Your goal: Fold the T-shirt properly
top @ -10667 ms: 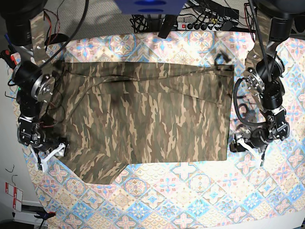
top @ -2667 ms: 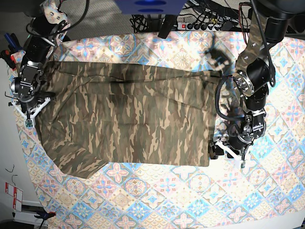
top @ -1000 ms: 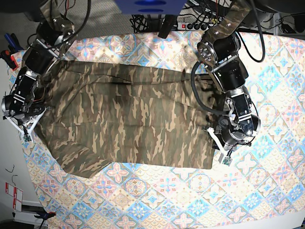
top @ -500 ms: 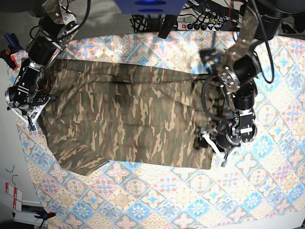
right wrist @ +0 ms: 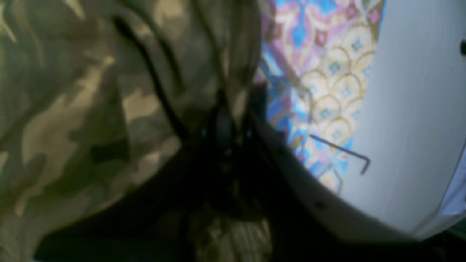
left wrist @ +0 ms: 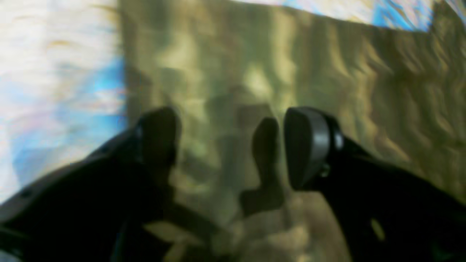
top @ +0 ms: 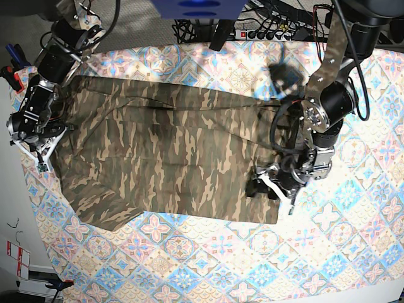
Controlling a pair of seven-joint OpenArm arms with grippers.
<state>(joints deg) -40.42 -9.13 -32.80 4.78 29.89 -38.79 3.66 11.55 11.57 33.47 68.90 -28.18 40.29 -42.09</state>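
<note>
Base view, T-shirt (top: 170, 158): lies spread flat across the middle of the patterned tablecloth (top: 353, 208), its long edges running left to right, one sleeve sticking out toward the near left.
Change, left arm: half a second ago the left gripper (top: 270, 183) sat at the shirt's near right corner; now it is farther left, over the cloth itself, and the corner lies flat on the table.
Change, right arm: the right gripper (top: 39, 144) is nearer the far end of the shirt's left edge than before.
Left jaws: spread apart in the left wrist view, the left gripper (left wrist: 231, 145) has camouflage cloth showing between the two fingers and nothing held; the view is blurred.
Right jaws: pressed together in the right wrist view, the right gripper (right wrist: 227, 127) pinches a bunched fold of the T-shirt (right wrist: 72, 102).
Shirt edge: the right hem of the T-shirt (left wrist: 327, 72) meets blue and white tablecloth (left wrist: 54, 72) just right of the fingers.
Surroundings: a blue bar with a black part shows at the far edge of the table; a small bent wire (right wrist: 342, 153) rests on the tablecloth (right wrist: 320, 72) beside the white table rim.
In the way: the left arm's joints and black cable overhang the shirt's right side.
</note>
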